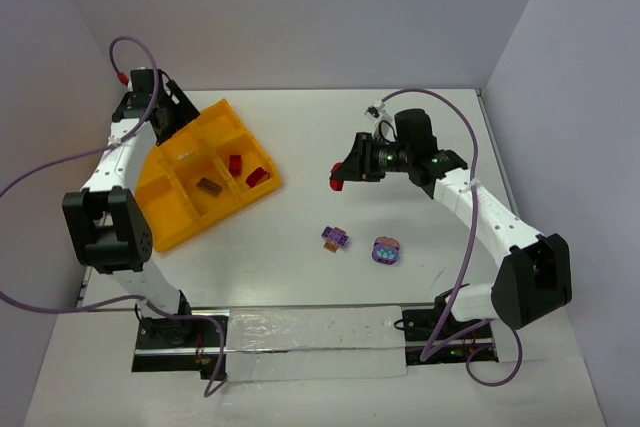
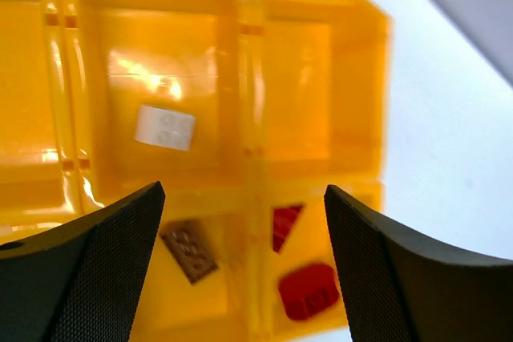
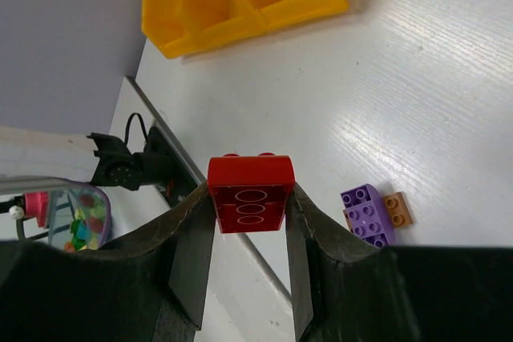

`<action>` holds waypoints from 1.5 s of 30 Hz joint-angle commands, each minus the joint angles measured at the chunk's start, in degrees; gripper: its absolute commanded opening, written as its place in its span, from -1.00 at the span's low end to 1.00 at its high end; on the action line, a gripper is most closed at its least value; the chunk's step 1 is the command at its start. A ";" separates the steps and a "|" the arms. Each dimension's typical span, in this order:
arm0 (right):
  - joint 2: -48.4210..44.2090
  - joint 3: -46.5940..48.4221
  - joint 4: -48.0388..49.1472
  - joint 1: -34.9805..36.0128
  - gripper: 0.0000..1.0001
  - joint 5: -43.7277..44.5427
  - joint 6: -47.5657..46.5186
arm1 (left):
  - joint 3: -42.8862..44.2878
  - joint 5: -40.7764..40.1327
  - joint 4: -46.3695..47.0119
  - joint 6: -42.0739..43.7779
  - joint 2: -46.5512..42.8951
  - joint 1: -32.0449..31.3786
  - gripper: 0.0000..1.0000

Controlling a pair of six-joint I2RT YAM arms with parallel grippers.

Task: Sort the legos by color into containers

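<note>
right pincer (image 3: 250, 202): pinched shut on red lego (image 3: 250, 186), held above worktop (image 3: 433, 94). left pincer (image 2: 243, 196): spread wide, positioned over yellow tray (image 2: 240, 62) compartments.

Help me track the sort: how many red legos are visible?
3. One red lego is held in the right gripper; two more share a corner compartment of the yellow tray. The left arm covers part of the tray, so others may be hidden.
</note>
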 commanded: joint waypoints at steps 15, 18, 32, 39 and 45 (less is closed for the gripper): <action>1.58 5.49 5.23 3.02 -1.00 -3.56 3.63 | -20.90 35.58 6.84 3.47 -28.28 -5.15 0.70; 2.07 5.10 8.90 3.02 -1.00 -6.23 5.77 | -30.68 46.26 19.12 -2.66 -32.37 -6.80 0.71; 1.87 1.83 22.55 3.20 -1.00 -18.63 12.57 | -35.55 58.30 42.54 -16.39 -29.67 -19.26 0.83; 2.74 -0.35 32.75 3.23 -1.00 -23.28 19.43 | -38.07 62.45 46.50 -16.59 -32.60 -19.95 0.85; 2.41 -0.24 31.95 3.31 -1.00 -22.33 19.42 | -37.02 62.94 46.14 -15.60 -31.71 -21.09 0.84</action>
